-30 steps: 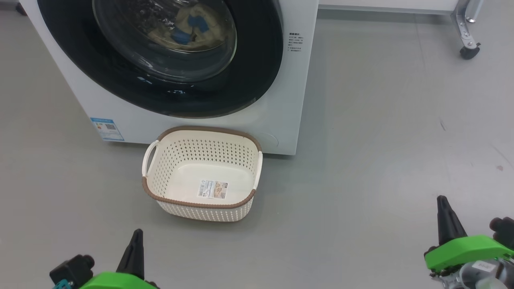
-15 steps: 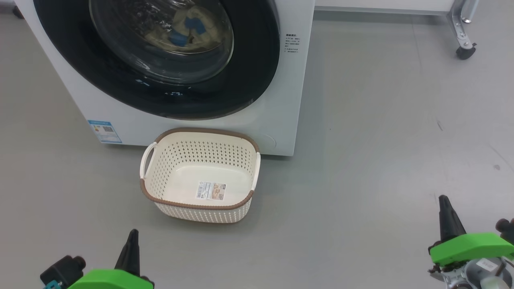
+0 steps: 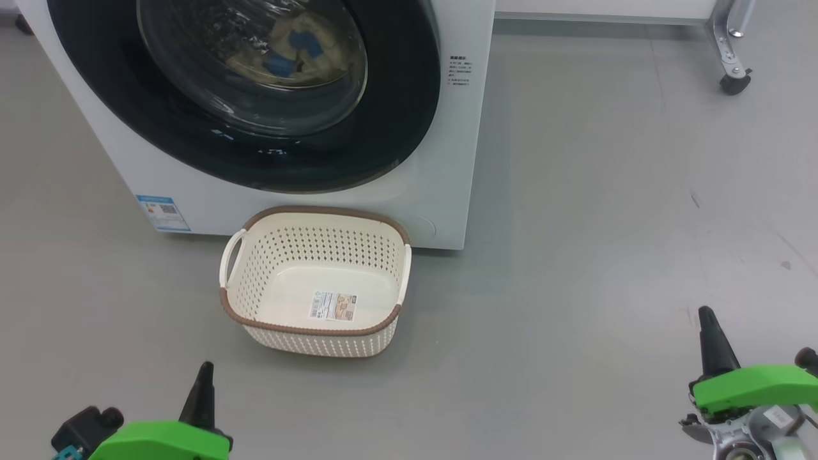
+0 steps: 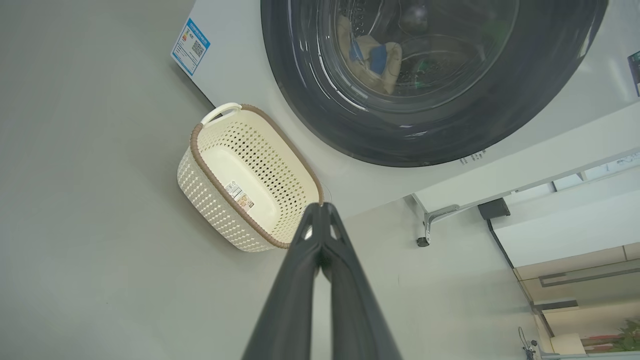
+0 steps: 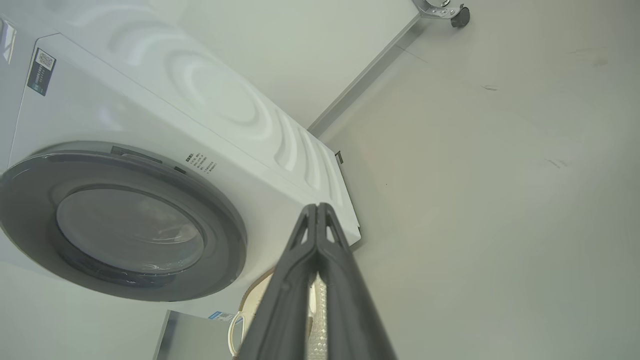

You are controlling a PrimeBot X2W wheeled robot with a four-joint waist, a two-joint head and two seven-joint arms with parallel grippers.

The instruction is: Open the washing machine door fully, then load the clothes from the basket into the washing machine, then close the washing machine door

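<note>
Head view, both claws low and back from everything: left gripper (image 4: 320,209) pinched together on nothing, right gripper (image 5: 317,207) likewise. Just ahead of the left claw, basket (image 3: 319,342), label showing on its bottom, close before the washing machine (image 3: 457,160). Beyond that, washing machine door (image 3: 402,115) flush shut, clothes (image 3: 300,48) behind the glass. Ahead of the right claw, open grey floor (image 3: 575,287) out to a castor (image 3: 732,83), well apart

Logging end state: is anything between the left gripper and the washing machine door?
Yes: between the left gripper, jaws closed, and the shut door, the empty basket stands on the floor in front of the washing machine.
</note>
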